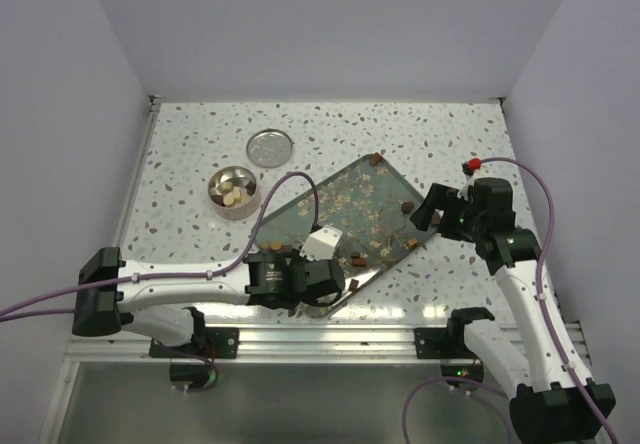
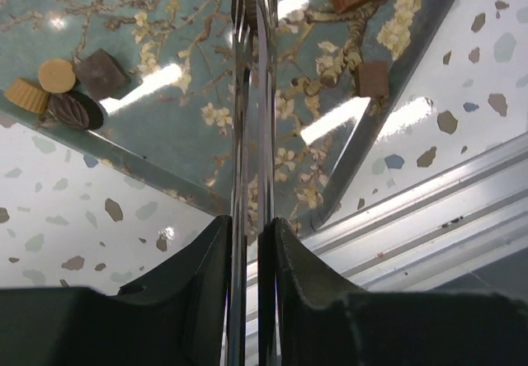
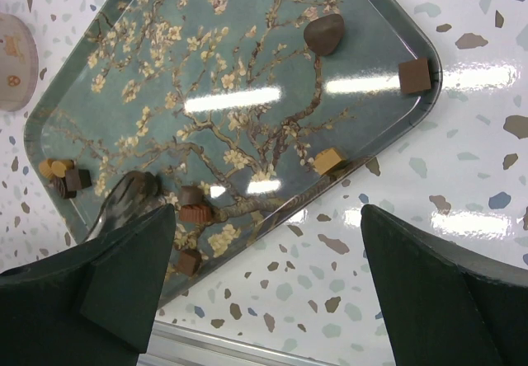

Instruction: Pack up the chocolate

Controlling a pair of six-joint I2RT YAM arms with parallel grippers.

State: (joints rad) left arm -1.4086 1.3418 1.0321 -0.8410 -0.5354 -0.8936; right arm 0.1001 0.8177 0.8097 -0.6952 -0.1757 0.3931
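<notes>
A: What is the left gripper (image 2: 252, 255) doing?

B: It is clamped narrow on the tweezers (image 2: 247, 119). Their two blades run close together, straight out over the tray (image 2: 165, 147).

A: Is anything between the tips?

B: I cannot tell (they run off the top of the wrist view).

A: And the chocolate (image 2: 101, 73)?

B: It lies loose on the tray. Left of the blades sits a small cluster: two tan rounds, a dark square and a dark oval, touching one another. Right of them, a brown square lies near the tray's rim. More pieces lie in the little tin (image 1: 232, 190) on the table (image 1: 450, 134), just beside the tray's far left edge, with a round lid (image 1: 270, 149) behind it.

A: And the right gripper (image 3: 268, 218)?

B: It is spread wide, holding nothing, above the tray's right side.
</notes>
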